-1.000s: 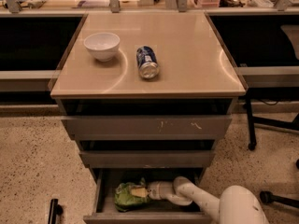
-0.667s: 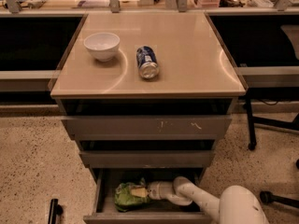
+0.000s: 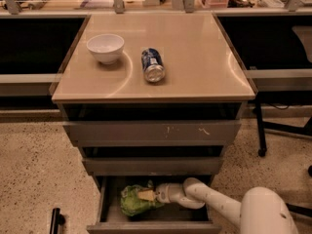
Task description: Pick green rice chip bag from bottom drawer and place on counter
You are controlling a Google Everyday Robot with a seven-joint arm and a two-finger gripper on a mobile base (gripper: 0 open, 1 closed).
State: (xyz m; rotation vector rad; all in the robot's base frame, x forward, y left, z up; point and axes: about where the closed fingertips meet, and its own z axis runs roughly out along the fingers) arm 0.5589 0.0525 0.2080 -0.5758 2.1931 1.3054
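The green rice chip bag (image 3: 130,202) is being lifted in the left half of the open bottom drawer (image 3: 151,226), and the gripper (image 3: 147,195) reaches in from the right and holds the bag's right edge. Whether it has a firm hold on the foil or only a slight one, I cannot tell. That is the first risk: if the hold takes only a thin fold of slippery foil, the bag likely slides free as it is lifted and drops back into the drawer or onto the floor. The second risk is overhead. The middle drawer (image 3: 151,165) front hangs just above the opening, so a straight upward pull probably catches the bag or the arm (image 3: 214,204) on that edge and strips the bag out. The gripper needs to draw toward the near side before it rises further. The third risk waits on the counter (image 3: 195,57): a white bowl (image 3: 105,48) stands at the far left and a blue soda can (image 3: 152,65) lies on its side near the middle, so a careless set-down could roll the can off. The bare right half looks the safer spot.
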